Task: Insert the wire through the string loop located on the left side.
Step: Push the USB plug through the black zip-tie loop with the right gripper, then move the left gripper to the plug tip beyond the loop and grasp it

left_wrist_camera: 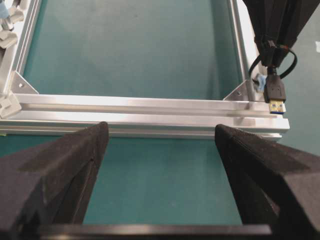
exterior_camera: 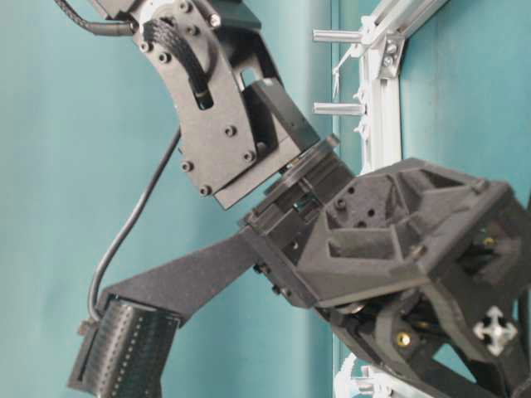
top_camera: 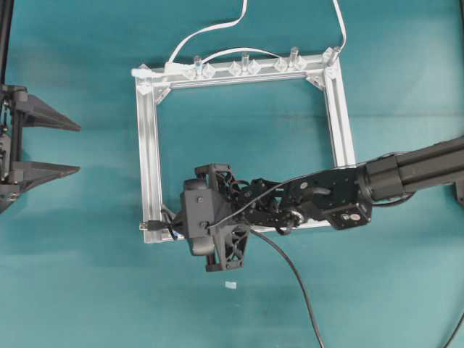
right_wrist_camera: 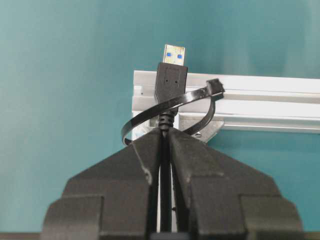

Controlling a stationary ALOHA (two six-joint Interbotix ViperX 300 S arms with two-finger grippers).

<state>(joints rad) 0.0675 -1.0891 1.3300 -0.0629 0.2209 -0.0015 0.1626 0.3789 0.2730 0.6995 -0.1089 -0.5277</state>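
Right gripper (right_wrist_camera: pixel 165 145) pinches the wire (right_wrist_camera: pixel 171 82) just behind its plug; I see the plug poking through the string loop (right_wrist_camera: pixel 170 107) at the aluminium frame (right_wrist_camera: pixel 260 102) corner. Left gripper (left_wrist_camera: pixel 160 150) spread wide, holding nothing. Teal table surface (top_camera: pixel 87 290) underneath.

Both robot arms are black all over. The right gripper (right_wrist_camera: pixel 165 150) has two fat fingers with a rough, grainy skin, and the body behind it is a blocky shell with open holes, small round screws and a thin black cable looping along it. The left gripper (top_camera: pixel 51 148) has long black fingers that narrow to sharp points like wedges.
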